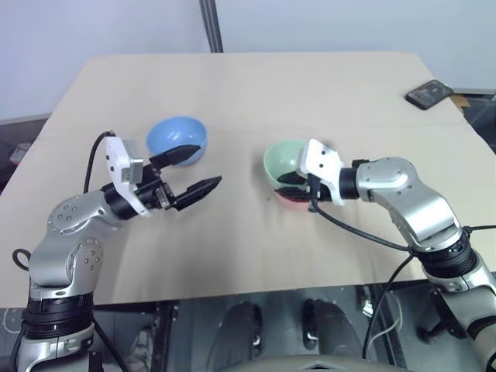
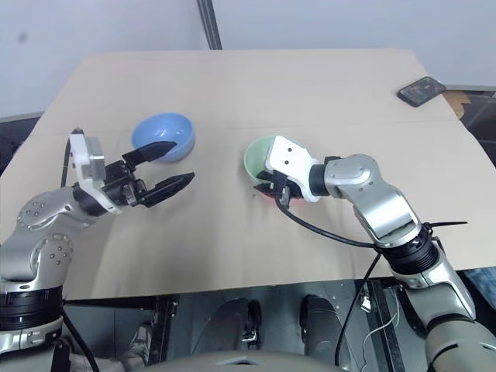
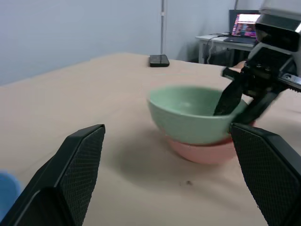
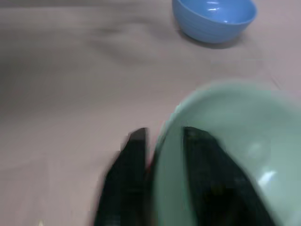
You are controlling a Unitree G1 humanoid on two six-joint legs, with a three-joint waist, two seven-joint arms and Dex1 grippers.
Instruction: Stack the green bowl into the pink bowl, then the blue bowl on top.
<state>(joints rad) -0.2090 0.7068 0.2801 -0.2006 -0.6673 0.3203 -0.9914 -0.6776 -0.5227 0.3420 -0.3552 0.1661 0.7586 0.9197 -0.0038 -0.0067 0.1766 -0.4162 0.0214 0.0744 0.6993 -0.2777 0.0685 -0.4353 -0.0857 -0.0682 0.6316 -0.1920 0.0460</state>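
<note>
Tan and smooth, the flat tabletop (image 1: pixel 232 256) fills the middle of the room, and a faint fold line runs across it. Nearest the robot, the left gripper (image 1: pixel 194 173) hangs just above the tabletop with its two black fingers (image 1: pixel 198 191) spread wide apart and nothing between them. One finger reaches close to the small round light blue bowl (image 1: pixel 177 139), which sits alone on the tabletop on the robot's left side.

The right gripper (image 1: pixel 293 184) is at the near edge of the small round mint-green bowl (image 1: pixel 284 161). In the right wrist view its fingers (image 4: pixel 129 179) are a little apart, one inside the rim and one outside. I cannot tell if they press on it. That green bowl is tilted over the small round salmon-pink bowl (image 3: pixel 202 151), just right of the middle and well apart from the blue one.

Farther back, a flat black phone (image 1: pixel 428 94) lies near the far right corner. Behind the tabletop stands a pale blue-grey wall (image 1: pixel 108 27) with a grey metal pole (image 1: pixel 211 25) in front of it. The left wrist view shows a desk with a lit screen (image 3: pixel 245 24) off to the side.
</note>
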